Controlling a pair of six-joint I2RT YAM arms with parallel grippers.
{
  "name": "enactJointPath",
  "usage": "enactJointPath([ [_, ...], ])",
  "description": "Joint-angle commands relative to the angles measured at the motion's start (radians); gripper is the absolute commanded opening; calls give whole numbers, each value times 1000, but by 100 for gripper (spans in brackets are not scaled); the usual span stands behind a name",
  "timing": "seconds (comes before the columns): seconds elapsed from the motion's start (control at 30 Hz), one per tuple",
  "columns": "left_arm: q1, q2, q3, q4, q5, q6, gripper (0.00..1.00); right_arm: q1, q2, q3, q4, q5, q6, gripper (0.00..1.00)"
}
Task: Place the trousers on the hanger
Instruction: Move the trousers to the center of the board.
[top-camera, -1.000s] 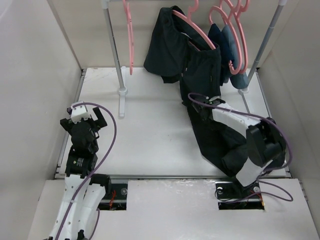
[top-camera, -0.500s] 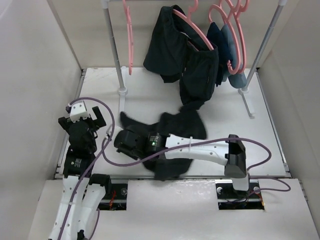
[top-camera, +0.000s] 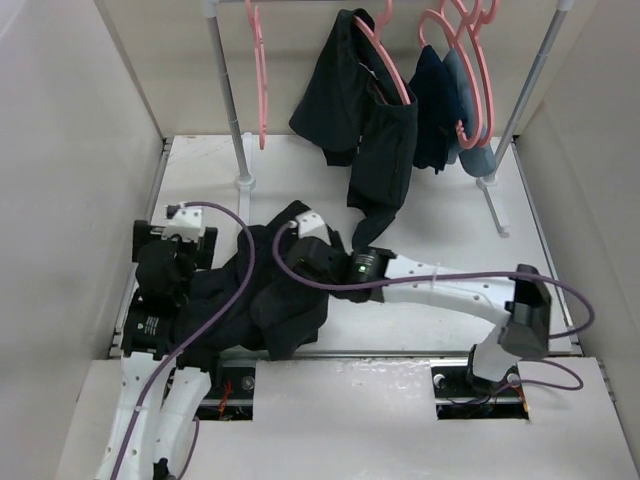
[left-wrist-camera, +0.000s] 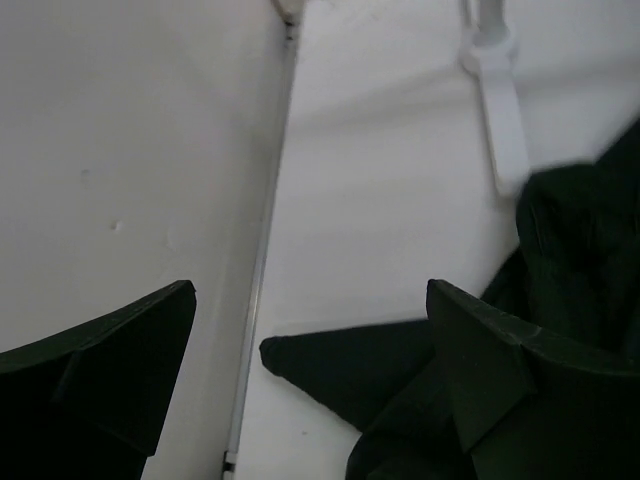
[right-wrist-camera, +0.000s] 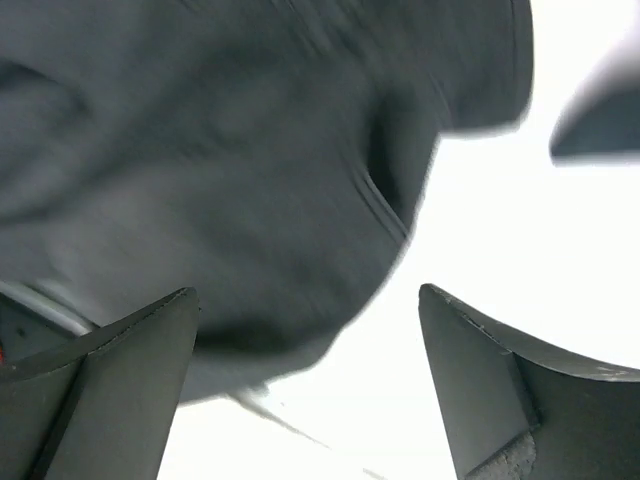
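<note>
The black trousers (top-camera: 375, 150) hang over a pink hanger (top-camera: 385, 62) on the rail. A separate black pair lies heaped on the table at the near left (top-camera: 255, 300). My right arm reaches across to the left. Its gripper (top-camera: 295, 232) is open above that heap, and in the right wrist view the blurred dark cloth (right-wrist-camera: 230, 170) lies beyond the open gripper (right-wrist-camera: 306, 292), held by neither finger. My left gripper (top-camera: 175, 235) stands open at the table's left edge. A pointed fold of the cloth (left-wrist-camera: 340, 360) lies on the table between its fingers (left-wrist-camera: 480, 380), ungripped.
Two white rack posts (top-camera: 228, 100) (top-camera: 525, 90) rise from feet on the table. More pink hangers (top-camera: 260, 70) (top-camera: 470, 70) hang on the rail, with navy and pale-blue clothes (top-camera: 445, 100) at the right. White walls close in both sides; the left wall (left-wrist-camera: 130, 150) is close to my left gripper.
My right arm swung from the near right across to the left, dragging the separate pair of trousers with it, then opened and let the cloth drop beside the left gripper. The left arm barely moved.
</note>
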Motion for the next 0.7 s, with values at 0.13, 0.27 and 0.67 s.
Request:
enactJointPath([
  [0.13, -20, 16, 7, -364, 419, 376, 99, -174, -189, -311, 235, -157, 274, 94],
  [0.27, -31, 55, -17, -464, 472, 467, 99, -185, -67, -166, 291, -203, 142, 94],
  [0.67, -40, 89, -259, -354, 293, 594, 89, -299, 141, -251, 364, -370, 193, 47],
])
